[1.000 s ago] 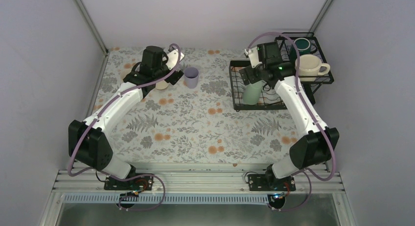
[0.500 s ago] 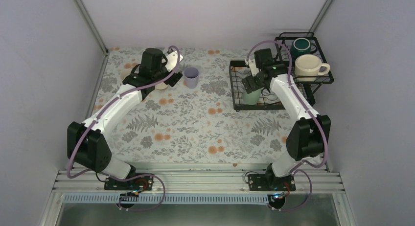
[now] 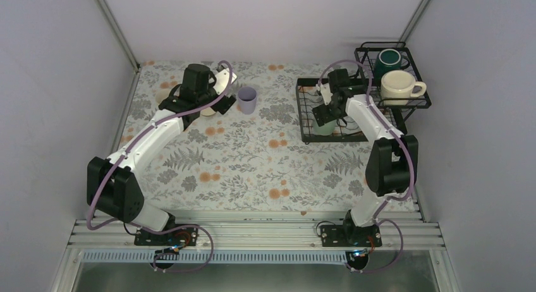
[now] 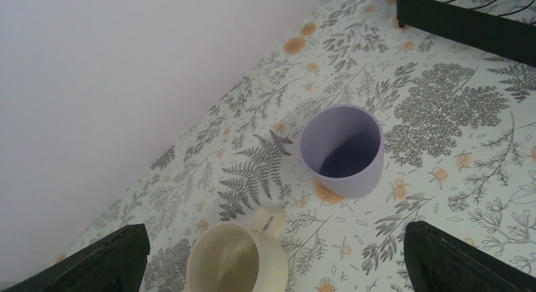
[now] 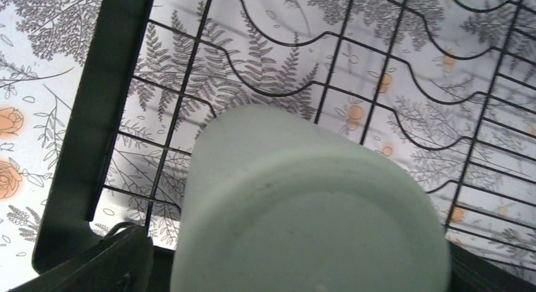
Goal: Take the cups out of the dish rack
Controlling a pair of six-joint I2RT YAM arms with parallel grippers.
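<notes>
Dish rack (image 3: 299,110): black wire, at far right corner of table (image 3: 253,172). It is a flat tray (image 3: 316,141) with wavy plate slots and a raised basket (image 3: 411,105) joined on its right.

Basket: dark green mug (image 3: 387,59) at back, cream mug (image 3: 398,86) in front. Both upside down; cream handle points right.

Tray: mint-green tumbler (image 5: 310,210) by left rail, closed base facing the wrist view; lean unclear.

Table, near far edge, left of centre: lavender tumbler (image 3: 246,101) upright, mouth up. Pale yellow mug (image 4: 239,263) near it, upright, not touching, handle toward tumbler.

I can read no text, label, brand or number anywhere in my views, on any cup or surface.
</notes>
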